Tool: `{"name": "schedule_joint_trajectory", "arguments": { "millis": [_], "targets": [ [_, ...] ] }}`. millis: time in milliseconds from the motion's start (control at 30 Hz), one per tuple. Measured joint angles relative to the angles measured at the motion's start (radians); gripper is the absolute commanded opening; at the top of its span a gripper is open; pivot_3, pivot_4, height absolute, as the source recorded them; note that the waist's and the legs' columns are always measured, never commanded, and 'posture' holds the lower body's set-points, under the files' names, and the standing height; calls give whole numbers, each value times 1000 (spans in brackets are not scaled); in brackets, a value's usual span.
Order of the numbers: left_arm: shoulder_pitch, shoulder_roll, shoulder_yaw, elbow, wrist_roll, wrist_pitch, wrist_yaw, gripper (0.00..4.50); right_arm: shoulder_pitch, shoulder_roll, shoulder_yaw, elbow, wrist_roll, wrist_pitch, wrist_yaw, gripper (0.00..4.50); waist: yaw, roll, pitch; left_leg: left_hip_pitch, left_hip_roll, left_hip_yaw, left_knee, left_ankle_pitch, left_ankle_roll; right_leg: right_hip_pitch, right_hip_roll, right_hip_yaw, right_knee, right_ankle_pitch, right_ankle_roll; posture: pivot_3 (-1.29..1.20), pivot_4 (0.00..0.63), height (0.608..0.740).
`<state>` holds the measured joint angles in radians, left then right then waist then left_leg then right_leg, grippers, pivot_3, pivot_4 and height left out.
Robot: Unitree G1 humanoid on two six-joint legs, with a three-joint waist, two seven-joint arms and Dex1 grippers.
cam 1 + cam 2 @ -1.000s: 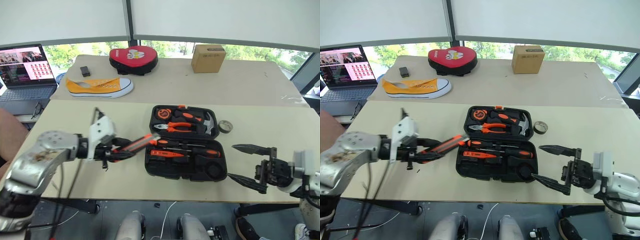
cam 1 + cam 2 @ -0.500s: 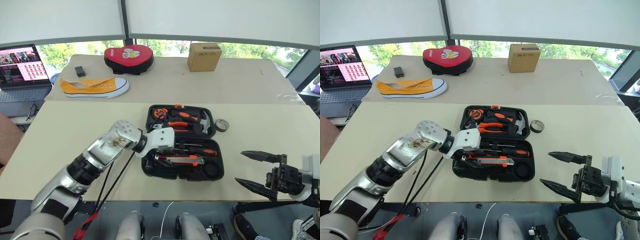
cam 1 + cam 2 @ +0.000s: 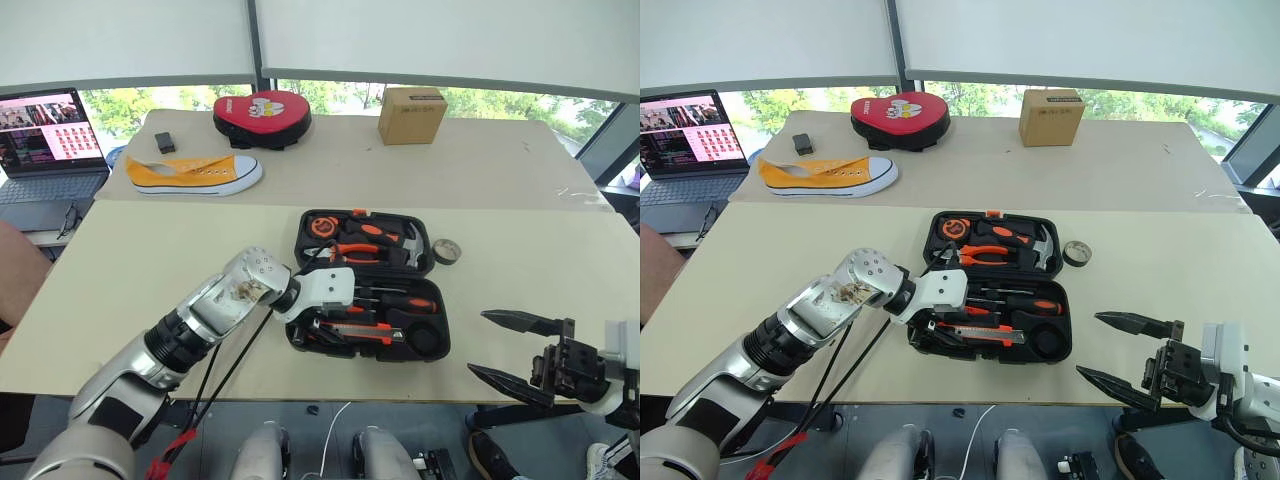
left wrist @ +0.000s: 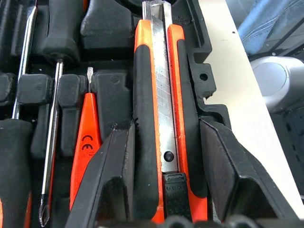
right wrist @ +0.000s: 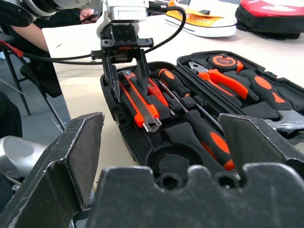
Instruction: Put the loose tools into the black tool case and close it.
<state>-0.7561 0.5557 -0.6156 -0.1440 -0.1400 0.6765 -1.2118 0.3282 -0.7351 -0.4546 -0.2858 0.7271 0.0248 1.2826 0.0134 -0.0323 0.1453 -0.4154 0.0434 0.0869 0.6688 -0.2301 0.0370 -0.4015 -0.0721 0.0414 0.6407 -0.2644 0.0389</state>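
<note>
- Here the black tool case lies open on the near counter, with its lid half away from the robot and its base half toward it.
- The utility knife lies along the near edge of the base half, in or just over its recess; I cannot tell if it is fully seated.
- The left gripper is over this near part of the case, and its fingers stand on both sides of the knife body, closed around it.
- Just beside the knife lies the slim orange tester screwdriver, and next to it the two long-shaft screwdrivers are in their recesses.
- The lid half carries the pliers, a hammer and a tape measure.
- The small dark tape roll sits on the counter, just beside the right side of the case and outside it.
- The right gripper hovers at the near right edge of the counter, apart from the case, with its fingers spread wide and nothing between them.
- On the far counter are a yellow shoe, a red heart-shaped pad and a cardboard box.
- A laptop stands at the far left.
</note>
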Motion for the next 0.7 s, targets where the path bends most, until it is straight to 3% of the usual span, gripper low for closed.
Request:
{"name": "schedule_joint_trajectory", "arguments": {
  "millis": [167, 367, 467, 700],
  "targets": [
    [8, -21, 10, 3, 15, -9, 25, 4256, -2, -2, -3, -4, 0, 7, -6, 4500, 4, 0, 0, 0, 0, -1, 6, -1, 1, 3, 0, -1, 2, 0, 0, 0, 150, 740],
    [17, -74, 108, 5, -68, -20, 20, 4256, -2, -2, -3, -10, 0, 22, -9, 4500, 2, 0, 0, -1, 0, -1, 7, -1, 2, 2, -1, -1, 2, 0, 0, 0, 150, 740],
    [17, -77, 179, 36, -98, -81, 17, 3536, -2, -2, -3, -13, 0, 26, -14, 4500, -1, 0, 0, 0, 1, -1, 7, -1, 2, 3, 0, -1, 2, 0, 0, 0, 150, 740],
    [108, -80, 203, 167, -83, -308, -19, 848, -1, 13, -2, -25, -3, 26, -30, 4500, 1, 1, 0, 0, 0, -1, 8, -1, 2, 3, -1, -1, 2, 0, 0, 0, 150, 740]
  ]
}}
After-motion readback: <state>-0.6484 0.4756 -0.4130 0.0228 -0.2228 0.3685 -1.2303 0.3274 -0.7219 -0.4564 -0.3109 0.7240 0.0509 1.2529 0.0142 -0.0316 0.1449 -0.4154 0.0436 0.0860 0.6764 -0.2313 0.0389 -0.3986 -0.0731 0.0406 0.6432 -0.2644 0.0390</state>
